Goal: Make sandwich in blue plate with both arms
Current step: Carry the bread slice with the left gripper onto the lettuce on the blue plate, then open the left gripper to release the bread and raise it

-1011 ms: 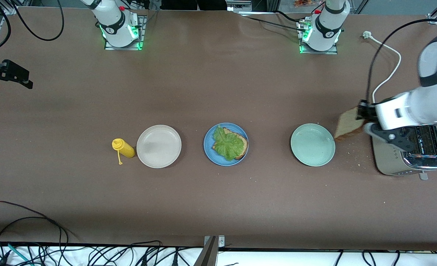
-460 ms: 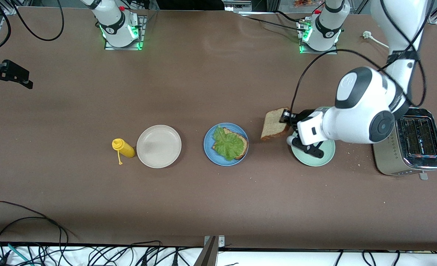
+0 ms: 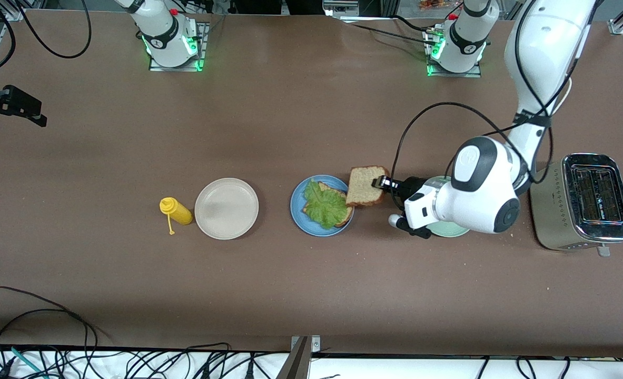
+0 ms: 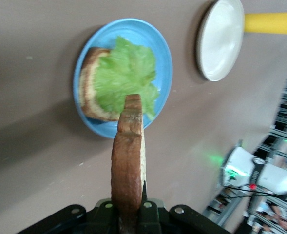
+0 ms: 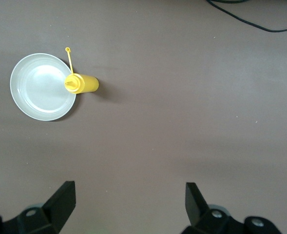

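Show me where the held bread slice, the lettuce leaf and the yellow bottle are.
held bread slice [image 3: 364,185], front view, middle of its face.
lettuce leaf [image 3: 325,206], front view, centre of the leaf.
yellow bottle [image 3: 176,211], front view, its body.

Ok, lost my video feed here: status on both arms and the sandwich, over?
Left gripper shut on top bread slice, over blue plate edge. Lettuce on bottom slice. Right gripper open, waiting. Nothing in the way.

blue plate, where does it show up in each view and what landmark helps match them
Front view: the blue plate sits mid-table between the beige-white plate and the pale green plate.
Left wrist view: blue plate past the held bread slice.
Right wrist view: not in it.
Shared landmark: beige-white plate.
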Action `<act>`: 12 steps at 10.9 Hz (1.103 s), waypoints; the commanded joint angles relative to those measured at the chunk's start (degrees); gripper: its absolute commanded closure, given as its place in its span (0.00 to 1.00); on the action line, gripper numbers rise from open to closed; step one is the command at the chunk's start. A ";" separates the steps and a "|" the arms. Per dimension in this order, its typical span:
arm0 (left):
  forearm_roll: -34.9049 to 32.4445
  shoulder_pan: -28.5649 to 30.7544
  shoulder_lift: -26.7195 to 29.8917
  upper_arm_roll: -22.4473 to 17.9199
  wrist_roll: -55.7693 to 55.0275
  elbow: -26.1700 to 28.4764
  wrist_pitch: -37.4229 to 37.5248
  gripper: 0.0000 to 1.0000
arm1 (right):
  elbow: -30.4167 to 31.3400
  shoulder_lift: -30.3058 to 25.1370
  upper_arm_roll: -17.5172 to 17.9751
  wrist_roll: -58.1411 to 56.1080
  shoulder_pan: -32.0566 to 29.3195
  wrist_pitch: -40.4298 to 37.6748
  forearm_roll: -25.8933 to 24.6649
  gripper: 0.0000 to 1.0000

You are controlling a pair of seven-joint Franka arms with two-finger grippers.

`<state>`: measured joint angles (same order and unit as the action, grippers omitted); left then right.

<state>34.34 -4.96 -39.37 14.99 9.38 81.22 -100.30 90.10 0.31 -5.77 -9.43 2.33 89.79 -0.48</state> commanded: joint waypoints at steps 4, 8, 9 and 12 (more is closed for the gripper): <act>19.94 -3.38 -9.49 -0.31 10.83 -1.42 -11.49 1.00 | -0.98 0.22 -0.20 -0.41 -0.05 -0.94 0.04 0.00; 21.04 -3.65 -9.66 -0.31 10.92 -1.42 -11.41 1.00 | -0.89 0.30 -0.29 -0.59 -0.13 -0.94 0.04 0.00; 20.77 -3.74 -10.63 -0.40 11.01 -1.33 -11.41 1.00 | -0.89 0.30 -0.29 -0.68 -0.13 -1.02 0.04 0.00; 21.73 -4.88 -12.21 -0.40 14.43 -0.98 -13.24 1.00 | -0.89 0.30 -0.38 -0.77 -0.31 -0.94 0.04 0.00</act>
<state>53.44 -8.26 -49.85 15.03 19.91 80.66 -111.85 90.08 0.40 -6.02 -9.43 2.29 89.71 -0.48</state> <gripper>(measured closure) 0.912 0.000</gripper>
